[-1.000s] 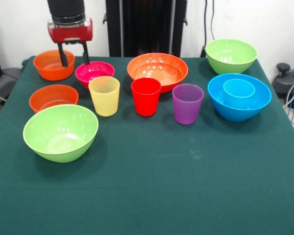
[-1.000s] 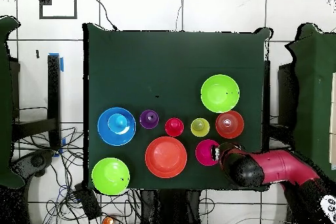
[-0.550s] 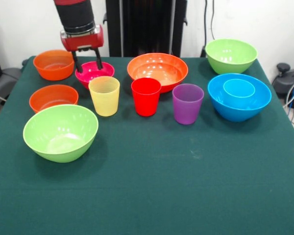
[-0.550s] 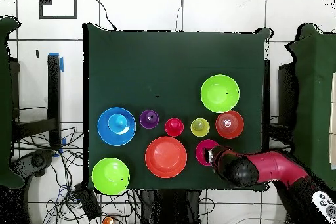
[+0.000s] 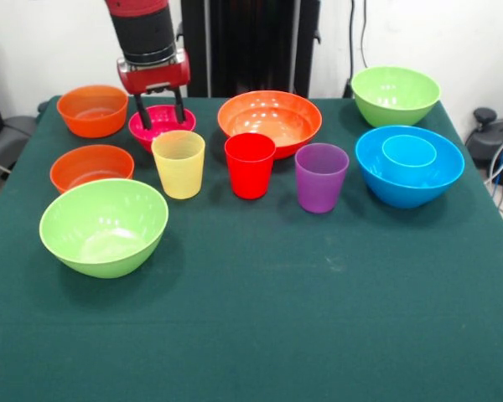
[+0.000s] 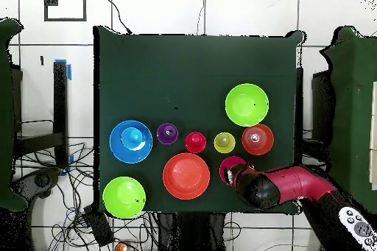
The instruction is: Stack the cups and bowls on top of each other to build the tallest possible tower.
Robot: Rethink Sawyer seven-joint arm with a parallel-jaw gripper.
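- While my gripper [image 5: 160,110] hangs with its two fingers spread apart over the small magenta bowl [image 5: 162,125], I judge the step is to grasp that bowl's rim.
- I would lower slowly, one finger inside the rim and one outside, because glossy round plastic slips easily.
- Just in front of the gripper stands the yellow cup [image 5: 178,163], so I keep clear of it.

We find no readable text, no labels, no brands, no numbers, no signs on any cup, bowl, arm or table; nothing legible in either view
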